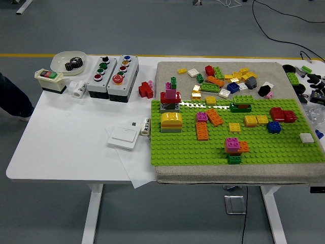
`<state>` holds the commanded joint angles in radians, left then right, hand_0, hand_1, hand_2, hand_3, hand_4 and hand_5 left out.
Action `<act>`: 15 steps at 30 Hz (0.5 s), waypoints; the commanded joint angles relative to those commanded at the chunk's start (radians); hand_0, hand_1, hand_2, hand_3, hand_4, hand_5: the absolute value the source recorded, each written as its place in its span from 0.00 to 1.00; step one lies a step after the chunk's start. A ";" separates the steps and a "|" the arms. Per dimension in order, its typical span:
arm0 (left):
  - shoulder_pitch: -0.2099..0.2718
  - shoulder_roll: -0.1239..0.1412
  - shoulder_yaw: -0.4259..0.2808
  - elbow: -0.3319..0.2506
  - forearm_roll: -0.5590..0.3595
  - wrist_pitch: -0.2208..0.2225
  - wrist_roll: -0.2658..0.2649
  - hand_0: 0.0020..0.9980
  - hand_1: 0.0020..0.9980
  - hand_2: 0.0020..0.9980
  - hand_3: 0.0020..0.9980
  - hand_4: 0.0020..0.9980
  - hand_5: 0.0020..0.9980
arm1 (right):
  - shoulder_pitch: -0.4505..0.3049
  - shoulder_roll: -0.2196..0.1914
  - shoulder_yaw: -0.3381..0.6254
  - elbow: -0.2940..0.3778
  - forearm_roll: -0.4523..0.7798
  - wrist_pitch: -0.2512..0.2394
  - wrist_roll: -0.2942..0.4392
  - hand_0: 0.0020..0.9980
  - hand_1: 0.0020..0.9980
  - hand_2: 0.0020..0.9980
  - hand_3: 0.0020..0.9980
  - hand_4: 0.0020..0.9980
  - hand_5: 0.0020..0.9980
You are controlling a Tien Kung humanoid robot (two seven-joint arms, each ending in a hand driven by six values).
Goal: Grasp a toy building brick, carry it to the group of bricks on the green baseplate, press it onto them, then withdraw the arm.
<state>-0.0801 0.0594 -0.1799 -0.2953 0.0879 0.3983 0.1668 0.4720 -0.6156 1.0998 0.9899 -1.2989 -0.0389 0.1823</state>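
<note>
Here, the white dish (61,62) holds a black gear (74,63); the baseplate (203,152) carries scattered bricks (232,144). The right hand shows at the right edge; the left hand doesn't show, so its state is unknown.

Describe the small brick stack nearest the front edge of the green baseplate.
The small brick stack stands upright on the green baseplate, near its front edge and right of centre. A magenta studded brick sits on top, an orange brick juts out to its right, and a dark green brick shows beneath. It looks like glossy plastic. No hand touches it.
</note>
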 joint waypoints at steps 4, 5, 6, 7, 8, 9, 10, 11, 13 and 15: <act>0.000 0.000 0.003 0.000 -0.007 0.001 -0.002 0.74 0.73 0.72 0.59 0.65 0.67 | 0.000 -0.001 0.001 -0.010 -0.098 0.000 0.016 0.74 0.73 0.77 0.81 1.00 0.65; -0.001 0.000 0.004 0.000 -0.009 0.001 -0.003 0.74 0.73 0.72 0.59 0.65 0.67 | -0.001 -0.001 0.001 -0.013 -0.137 0.002 0.023 0.74 0.73 0.77 0.81 1.00 0.65; -0.001 0.001 0.005 0.000 -0.009 0.001 -0.003 0.74 0.73 0.72 0.59 0.65 0.67 | -0.001 0.000 0.001 -0.014 -0.159 0.002 0.027 0.74 0.73 0.77 0.81 1.00 0.65; 0.000 0.001 0.005 0.000 -0.010 0.001 -0.003 0.74 0.73 0.72 0.59 0.65 0.67 | -0.001 0.000 0.001 -0.016 -0.172 0.001 0.032 0.74 0.73 0.77 0.81 1.00 0.65; 0.000 0.001 0.006 0.000 -0.011 0.001 -0.004 0.74 0.73 0.72 0.59 0.65 0.67 | -0.001 0.002 0.000 -0.020 -0.184 -0.004 0.040 0.74 0.73 0.77 0.81 1.00 0.65; 0.000 0.001 0.007 0.000 -0.012 0.001 -0.004 0.74 0.73 0.72 0.59 0.65 0.67 | -0.001 0.003 -0.001 -0.021 -0.189 -0.006 0.044 0.74 0.73 0.77 0.81 1.00 0.65; 0.001 0.001 0.007 0.000 -0.013 0.002 -0.005 0.74 0.73 0.72 0.59 0.65 0.67 | -0.001 0.005 -0.003 -0.027 -0.201 -0.013 0.059 0.68 0.70 0.76 0.82 0.98 0.40; 0.002 0.001 0.006 0.000 -0.012 0.002 -0.004 0.74 0.73 0.72 0.59 0.65 0.67 | 0.001 0.007 -0.006 -0.033 -0.216 -0.021 0.074 0.68 0.70 0.76 0.82 0.98 0.40; 0.002 0.001 0.004 0.000 -0.010 0.002 -0.003 0.74 0.73 0.72 0.59 0.65 0.67 | 0.004 0.008 -0.013 -0.040 -0.254 -0.035 0.092 0.68 0.70 0.76 0.82 0.98 0.40; 0.002 0.001 0.003 0.000 -0.007 0.002 -0.002 0.74 0.73 0.72 0.59 0.65 0.67 | 0.016 0.008 -0.028 -0.051 -0.328 -0.057 0.115 0.68 0.70 0.76 0.82 0.98 0.40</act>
<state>-0.0777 0.0607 -0.1773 -0.2953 0.0813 0.4000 0.1647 0.4881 -0.6077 1.0718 0.9387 -1.6270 -0.0962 0.2974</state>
